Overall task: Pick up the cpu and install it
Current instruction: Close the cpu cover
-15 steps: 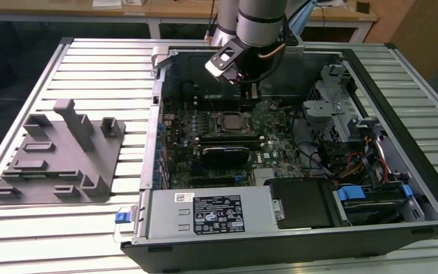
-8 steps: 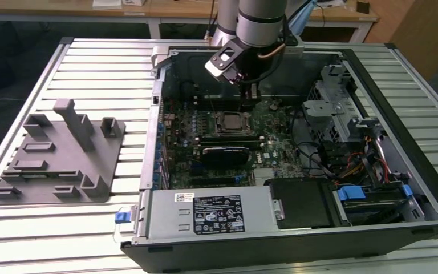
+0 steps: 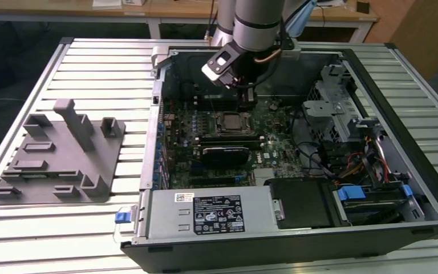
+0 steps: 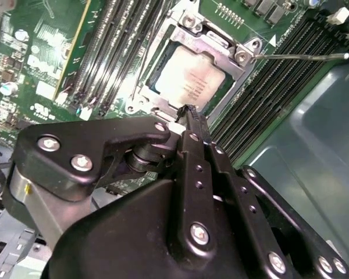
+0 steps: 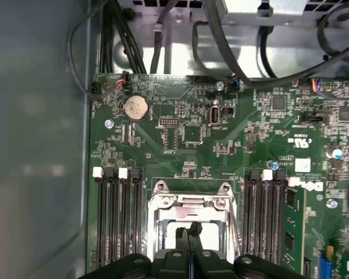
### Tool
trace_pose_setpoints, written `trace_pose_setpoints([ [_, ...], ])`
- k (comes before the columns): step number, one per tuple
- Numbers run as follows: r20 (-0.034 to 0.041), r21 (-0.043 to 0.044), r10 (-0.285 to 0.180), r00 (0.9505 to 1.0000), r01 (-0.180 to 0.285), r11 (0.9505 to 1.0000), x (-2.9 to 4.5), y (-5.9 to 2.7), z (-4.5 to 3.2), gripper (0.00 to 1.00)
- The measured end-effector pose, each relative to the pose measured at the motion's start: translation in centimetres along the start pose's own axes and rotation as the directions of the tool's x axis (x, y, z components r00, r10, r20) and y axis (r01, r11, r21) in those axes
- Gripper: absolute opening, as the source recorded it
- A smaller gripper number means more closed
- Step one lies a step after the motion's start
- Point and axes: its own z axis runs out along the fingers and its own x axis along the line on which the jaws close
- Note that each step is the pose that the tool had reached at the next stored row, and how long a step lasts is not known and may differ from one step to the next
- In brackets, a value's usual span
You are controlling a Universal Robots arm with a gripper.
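- Although the black linkage of the gripper (image 4: 188,111) covers much of the second wrist view, its two fingers show pressed together at the tip with nothing pinched between them. The first wrist view shows the same closed seam.
- The cpu (image 4: 189,78) lies flat inside the socket's metal frame (image 4: 244,55), pale top up.
- The fingertip hangs over the chip's near edge and hides it, so whether the two touch cannot be told.
- In the first wrist view, pale slivers of the chip show on either side of the fingers, which cover the rest.
- A thin lever rod (image 4: 302,56) juts sideways from one corner of the frame, out over the memory slots (image 4: 267,99).
- In the exterior view the arm drops in from the top middle and hides part of the back wall of the computer case (image 3: 401,85). The socket sits near the frame's centre, just below the fingers.
- Slots crowd the socket on two sides, while the case walls stand well apart from it.
- A drive cage (image 3: 333,108) fills the exterior view's right side of the case, and a power supply (image 3: 211,212) lies along its lower middle.
- A grey fixture (image 3: 59,154) rests on the slatted table (image 3: 97,63) at the exterior view's left, well apart from the case. The table's near edge is cut off by the frame.
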Motion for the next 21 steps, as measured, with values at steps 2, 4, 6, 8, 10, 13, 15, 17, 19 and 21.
trace_pose_setpoints([
  [2,-0.0045,-0.0012,0.000,1.0000,0.000,1.0000,-0.12,-0.07,0.26,0.11],
  [4,-0.0052,-0.0011,0.000,1.0000,0.000,1.0000,-0.25,-0.12,0.50,0.11],
  [6,-0.0052,-0.0010,0.000,1.0000,0.000,1.0000,-0.36,-0.23,0.66,0.11],
  [8,-0.0057,-0.0011,0.000,1.0000,0.000,1.0000,-0.43,-0.52,0.72,0.11],
  [10,-0.0063,-0.0011,0.000,1.0000,0.000,1.0000,-0.49,-0.95,0.75,0.11],
  [13,-0.0069,-0.0011,0.000,1.0000,0.000,1.0000,-0.59,-1.45,0.82,0.11],
  [15,-0.0071,-0.0012,0.000,1.0000,0.000,1.0000,-0.64,-1.56,0.88,0.11],
  [17,-0.0071,-0.0011,0.000,1.0000,0.000,1.0000,-0.68,-1.59,0.91,0.11],
  [19,-0.0069,-0.0010,0.000,1.0000,0.000,1.0000,-0.68,-1.59,0.90,0.11],
  [21,-0.0070,-0.0011,0.000,1.0000,0.000,1.0000,-0.68,-1.60,0.91,0.11],
])
